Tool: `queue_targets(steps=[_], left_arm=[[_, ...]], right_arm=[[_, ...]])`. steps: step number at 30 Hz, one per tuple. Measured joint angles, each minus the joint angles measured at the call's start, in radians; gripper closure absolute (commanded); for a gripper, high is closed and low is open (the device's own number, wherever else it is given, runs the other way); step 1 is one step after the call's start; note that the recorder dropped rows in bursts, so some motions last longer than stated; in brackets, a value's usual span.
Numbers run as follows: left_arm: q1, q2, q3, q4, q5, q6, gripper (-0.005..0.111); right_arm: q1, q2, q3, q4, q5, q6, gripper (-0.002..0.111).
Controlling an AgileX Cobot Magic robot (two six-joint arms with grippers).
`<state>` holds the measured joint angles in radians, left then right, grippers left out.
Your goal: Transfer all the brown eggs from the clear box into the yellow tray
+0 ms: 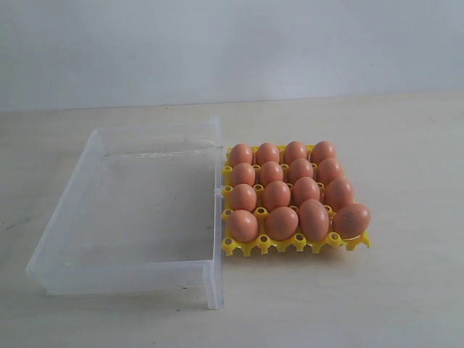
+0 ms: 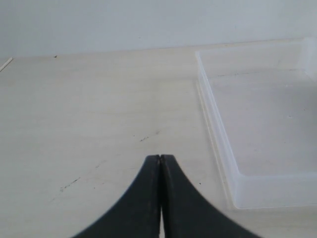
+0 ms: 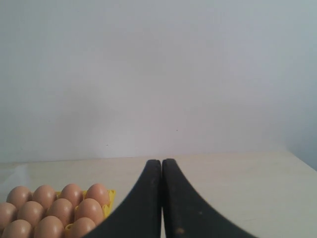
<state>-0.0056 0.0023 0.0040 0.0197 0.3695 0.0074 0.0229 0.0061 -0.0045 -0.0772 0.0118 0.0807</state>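
Observation:
Several brown eggs [image 1: 277, 194] fill the cups of the yellow tray [image 1: 243, 249], which sits right of centre in the exterior view. Touching the tray's left side stands the clear box [image 1: 65, 225], and no egg shows inside it. Neither arm appears in the exterior view. My left gripper [image 2: 161, 157] is shut and holds nothing; it hangs over bare table beside a corner of the clear box [image 2: 237, 191]. My right gripper [image 3: 161, 161] is also shut with nothing in it, and the brown eggs [image 3: 62, 208] in the yellow tray [image 3: 110, 196] lie off to its side.
A pale wooden table [image 1: 406, 145] carries everything and ends at a plain grey-white wall [image 1: 232, 43] behind. A few dark scuffs mark the table [image 2: 74, 148] near the left gripper.

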Motion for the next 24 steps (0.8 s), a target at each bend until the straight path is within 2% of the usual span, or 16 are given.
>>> queue_targets(steps=[8,15,24], left_arm=[[0.000,0.000,0.000,0.000,0.000,0.000,0.107],[0.000,0.000,0.000,0.000,0.000,0.000,0.107],[0.000,0.000,0.000,0.000,0.000,0.000,0.107]], right_arm=[[0.000,0.000,0.000,0.000,0.099,-0.002,0.108],[0.000,0.000,0.000,0.000,0.104,-0.088,0.108],[0.000,0.000,0.000,0.000,0.107,-0.097,0.108]])
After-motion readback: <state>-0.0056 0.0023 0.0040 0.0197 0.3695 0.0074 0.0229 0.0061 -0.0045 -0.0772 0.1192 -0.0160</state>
